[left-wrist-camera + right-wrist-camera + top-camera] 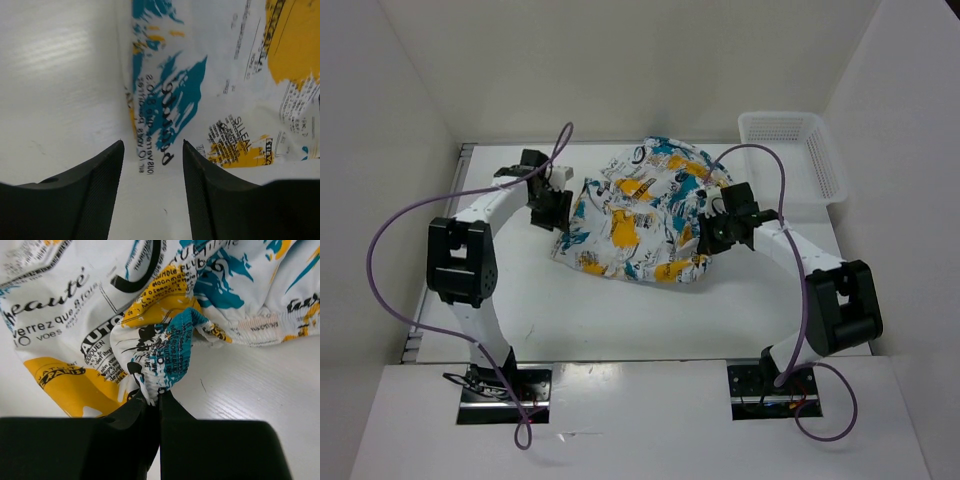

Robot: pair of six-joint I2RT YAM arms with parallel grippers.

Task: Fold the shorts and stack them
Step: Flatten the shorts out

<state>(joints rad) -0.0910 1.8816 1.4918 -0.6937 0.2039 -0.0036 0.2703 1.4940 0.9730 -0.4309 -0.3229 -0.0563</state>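
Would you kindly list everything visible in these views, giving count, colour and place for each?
shorts: one, white printed with teal, yellow-orange and black, crumpled mid-table toward the far side.
basket: one, white perforated plastic, far right corner of the table.
table: one, white, under everything.
cables: two, purple, one looping off each arm.
arms: two, white with black joints, based at the near edge.
left gripper: one, black, open, at the shorts' left edge, holding nothing.
right gripper: one, black, shut on a bunched fold at the shorts' right edge.
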